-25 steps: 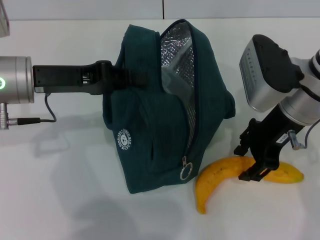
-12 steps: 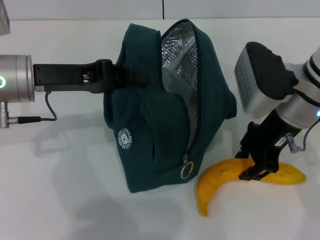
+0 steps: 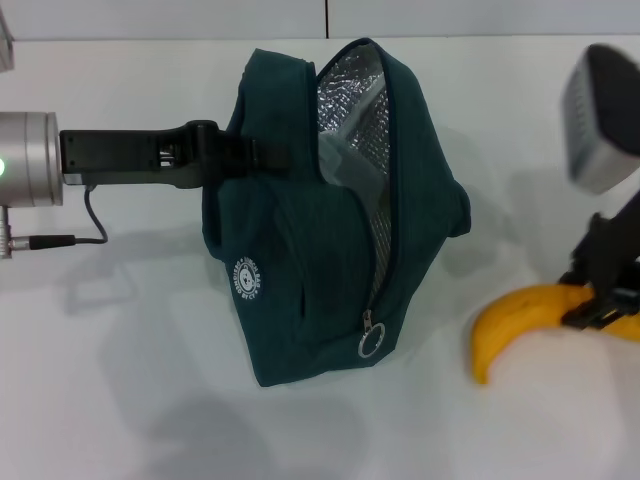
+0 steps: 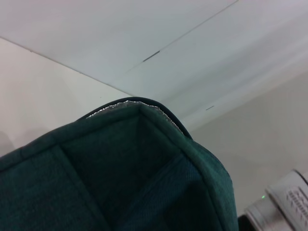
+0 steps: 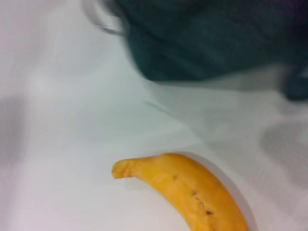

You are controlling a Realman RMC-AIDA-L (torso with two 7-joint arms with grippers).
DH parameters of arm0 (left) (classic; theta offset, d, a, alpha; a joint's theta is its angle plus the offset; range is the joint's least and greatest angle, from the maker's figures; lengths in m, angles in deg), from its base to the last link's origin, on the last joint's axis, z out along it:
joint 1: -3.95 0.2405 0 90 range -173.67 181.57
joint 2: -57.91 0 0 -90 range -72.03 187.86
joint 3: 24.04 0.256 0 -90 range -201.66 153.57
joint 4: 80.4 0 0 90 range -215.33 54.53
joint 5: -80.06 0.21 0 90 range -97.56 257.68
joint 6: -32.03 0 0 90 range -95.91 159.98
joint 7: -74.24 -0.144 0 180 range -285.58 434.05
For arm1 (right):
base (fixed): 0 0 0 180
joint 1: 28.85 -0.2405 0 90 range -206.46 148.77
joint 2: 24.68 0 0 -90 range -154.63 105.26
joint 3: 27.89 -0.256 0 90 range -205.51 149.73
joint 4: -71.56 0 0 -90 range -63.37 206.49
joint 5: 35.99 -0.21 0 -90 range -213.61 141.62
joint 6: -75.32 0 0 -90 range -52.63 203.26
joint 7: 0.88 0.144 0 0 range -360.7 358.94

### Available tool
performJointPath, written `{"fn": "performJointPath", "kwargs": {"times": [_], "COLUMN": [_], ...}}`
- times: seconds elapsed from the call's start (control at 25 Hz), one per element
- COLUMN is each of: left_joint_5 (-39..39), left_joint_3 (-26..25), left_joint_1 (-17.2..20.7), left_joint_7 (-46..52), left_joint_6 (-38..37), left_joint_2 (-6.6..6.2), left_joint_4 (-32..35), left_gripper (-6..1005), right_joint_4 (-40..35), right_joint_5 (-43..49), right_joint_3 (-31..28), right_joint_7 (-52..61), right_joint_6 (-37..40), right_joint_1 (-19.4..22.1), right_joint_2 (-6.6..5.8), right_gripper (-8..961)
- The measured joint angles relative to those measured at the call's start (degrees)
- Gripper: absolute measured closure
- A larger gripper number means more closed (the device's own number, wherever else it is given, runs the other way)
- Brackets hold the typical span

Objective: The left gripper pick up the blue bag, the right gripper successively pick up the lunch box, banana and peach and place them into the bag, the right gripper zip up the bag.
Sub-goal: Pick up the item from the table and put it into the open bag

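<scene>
The blue bag (image 3: 310, 270) hangs in the middle of the head view, its zip open and the foil lining showing. My left gripper (image 3: 255, 158) reaches in from the left and is shut on the bag's upper side; the lower part of the left wrist view is filled with the bag's fabric (image 4: 144, 183). A pale shape (image 3: 345, 165) inside the opening looks like the lunch box. At the far right, my right gripper (image 3: 598, 300) is shut on the banana (image 3: 520, 322), well right of the bag. The right wrist view shows the banana (image 5: 192, 192) with the bag (image 5: 216, 43) beyond. The peach is out of view.
White tabletop (image 3: 130, 400) lies all around the bag. The left arm's cable (image 3: 60, 240) loops below the arm at the left. The right arm's silver wrist housing (image 3: 600, 120) sits at the right edge.
My right gripper has moved sharply right, away from the bag, and the banana has moved with it. The bag and the left gripper have hardly shifted.
</scene>
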Motion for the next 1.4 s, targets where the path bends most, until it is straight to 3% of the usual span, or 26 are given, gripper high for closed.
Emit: {"fn": "performJointPath", "kwargs": {"times": [0.16, 0.2, 0.44, 0.56, 0.64, 0.8, 0.96, 1.16, 1.36, 1.4], "left_joint_5": [-0.1, -0.1, -0.2, -0.2, -0.2, -0.2, -0.2, -0.2, -0.3, -0.3], "left_joint_3": [0.0, 0.0, 0.0, 0.0, -0.1, -0.1, -0.1, -0.1, -0.1, -0.1], "left_joint_1": [-0.2, -0.2, -0.4, -0.4, -0.4, -0.3, -0.2, -0.3, -0.4, -0.4], "left_joint_7": [0.0, 0.0, -0.2, -0.4, -0.4, -0.4, -0.4, -0.5, -0.5, -0.5], "left_joint_6": [0.0, 0.0, 0.0, 0.0, 0.1, 0.2, 0.2, 0.3, 0.3, 0.3], "left_joint_2": [-0.02, -0.02, 0.20, 0.27, 0.26, 0.23, 0.42, 0.65, 0.73, 0.74], "left_joint_4": [0.0, 0.0, 0.0, 0.0, 0.0, 0.0, 0.0, 0.0, 0.0, 0.0], "left_gripper": [963, 963, 963, 963, 963, 963, 963, 963, 963, 963], "right_joint_4": [-1.1, -1.1, -5.1, -9.2, -11.2, -14.3, -13.5, 0.0, 17.0, 17.0], "right_joint_5": [5.6, 5.6, 5.7, -0.7, -7.2, -27.3, -45.2, -62.7, -68.2, -68.2], "right_joint_3": [-9.0, -9.0, -22.6, -31.2, -33.9, -34.6, -34.1, -28.2, -24.1, -24.1], "right_joint_7": [1.2, 1.2, 9.8, 10.3, 9.9, 5.3, -2.1, -12.0, -22.8, -22.8], "right_joint_6": [-0.2, -0.2, -5.5, -6.0, -6.0, -6.4, -6.5, -6.8, -6.6, -6.6], "right_joint_1": [1.2, 1.2, 1.5, 1.5, 2.5, 7.5, 11.9, 13.0, 9.4, 9.4], "right_joint_2": [-0.50, -0.50, -1.86, -1.24, -1.02, -0.99, 0.08, 0.29, 0.68, 0.68], "right_gripper": [529, 527, 514, 508, 504, 495, 487, 476, 465, 463]}}
